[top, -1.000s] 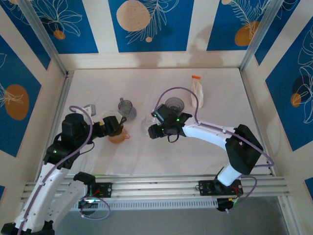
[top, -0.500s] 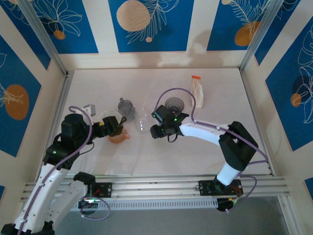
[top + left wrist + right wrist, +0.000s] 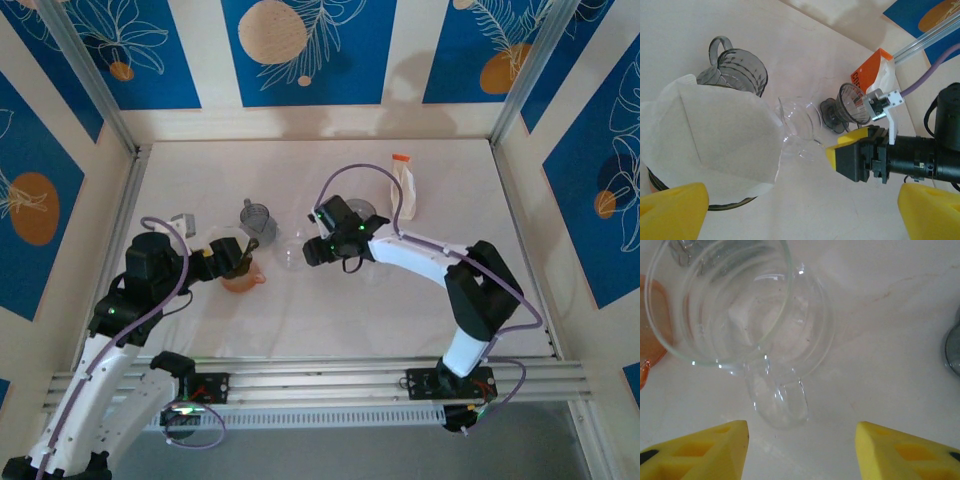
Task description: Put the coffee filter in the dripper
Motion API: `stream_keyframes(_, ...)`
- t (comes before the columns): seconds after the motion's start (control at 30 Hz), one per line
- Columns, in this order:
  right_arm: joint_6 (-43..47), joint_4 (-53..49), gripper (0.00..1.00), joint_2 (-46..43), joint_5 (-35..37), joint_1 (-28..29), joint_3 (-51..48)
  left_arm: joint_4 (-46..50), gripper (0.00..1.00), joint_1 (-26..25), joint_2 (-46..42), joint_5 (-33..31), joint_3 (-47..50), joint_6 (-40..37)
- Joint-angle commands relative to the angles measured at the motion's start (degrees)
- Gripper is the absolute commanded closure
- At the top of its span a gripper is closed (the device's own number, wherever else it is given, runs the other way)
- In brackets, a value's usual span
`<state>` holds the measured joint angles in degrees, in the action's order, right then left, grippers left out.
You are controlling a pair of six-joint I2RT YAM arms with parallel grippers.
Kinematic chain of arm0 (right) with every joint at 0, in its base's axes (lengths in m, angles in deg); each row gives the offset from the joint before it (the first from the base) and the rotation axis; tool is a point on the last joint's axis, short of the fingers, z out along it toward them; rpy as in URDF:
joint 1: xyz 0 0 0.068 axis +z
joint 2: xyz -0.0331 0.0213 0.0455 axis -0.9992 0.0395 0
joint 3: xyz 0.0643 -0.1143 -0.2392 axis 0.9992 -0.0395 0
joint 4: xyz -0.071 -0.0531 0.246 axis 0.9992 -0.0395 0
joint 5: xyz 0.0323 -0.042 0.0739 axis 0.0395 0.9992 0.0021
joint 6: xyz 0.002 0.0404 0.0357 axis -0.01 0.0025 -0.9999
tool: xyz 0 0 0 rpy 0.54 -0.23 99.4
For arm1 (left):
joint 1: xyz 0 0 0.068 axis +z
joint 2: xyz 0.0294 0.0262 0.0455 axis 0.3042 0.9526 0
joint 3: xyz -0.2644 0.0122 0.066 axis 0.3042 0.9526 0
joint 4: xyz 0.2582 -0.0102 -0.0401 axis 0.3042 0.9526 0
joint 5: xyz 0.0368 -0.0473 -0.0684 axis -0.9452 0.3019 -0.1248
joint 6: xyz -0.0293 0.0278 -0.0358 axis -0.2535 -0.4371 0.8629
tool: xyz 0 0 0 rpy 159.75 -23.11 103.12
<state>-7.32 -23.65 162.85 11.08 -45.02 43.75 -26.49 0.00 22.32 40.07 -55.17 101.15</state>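
Note:
The white paper coffee filter (image 3: 715, 145) lies opened over a dark-rimmed vessel (image 3: 725, 205), just ahead of my left gripper (image 3: 800, 220). That gripper (image 3: 235, 258) stands wide open and holds nothing. The clear glass dripper (image 3: 735, 305) with its loop handle (image 3: 780, 400) sits on the table between the arms (image 3: 293, 250). I cannot tell whether it stands upright. My right gripper (image 3: 800, 445) is open just behind the handle, its yellow fingers on either side and apart from the glass. In the top view the right gripper (image 3: 308, 250) is immediately right of the dripper.
A smoked grey jug (image 3: 257, 215) stands behind the filter. A dark funnel-shaped piece (image 3: 357, 212) sits behind the right wrist, and a white bag with an orange top (image 3: 403, 187) lies beyond it. A salmon cup (image 3: 245, 280) is under the left gripper. Walls enclose three sides.
My right gripper has swung a little toward the back of the table beside the glass dripper, and its jaws widened very slightly. The left arm has not moved.

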Motion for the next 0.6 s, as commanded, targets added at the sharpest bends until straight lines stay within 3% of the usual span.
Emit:
stream_keyframes(0.0, 2.41, 0.53, 0.41, 2.57, -3.57, 0.26, 2.69, -0.21, 0.03, 0.88, -0.43, 0.57, 0.53, 0.19)
stream_keyframes(0.23, 2.02, 2.13, 0.49, 6.22, -3.22, 0.16, 3.91, -0.13, 0.03, 0.93, -0.32, 0.49, 0.53, 0.18)
stream_keyframes(0.43, 2.72, 1.78, 0.73, 5.52, -2.88, 1.38, 3.24, 0.23, 0.03, 0.92, -0.46, 0.43, 0.58, 0.09)
stream_keyframes(0.57, 2.47, 0.92, 0.83, 2.34, -1.47, 2.54, 0.48, 0.15, 0.03, 0.92, -0.71, 0.48, 0.85, 0.2)
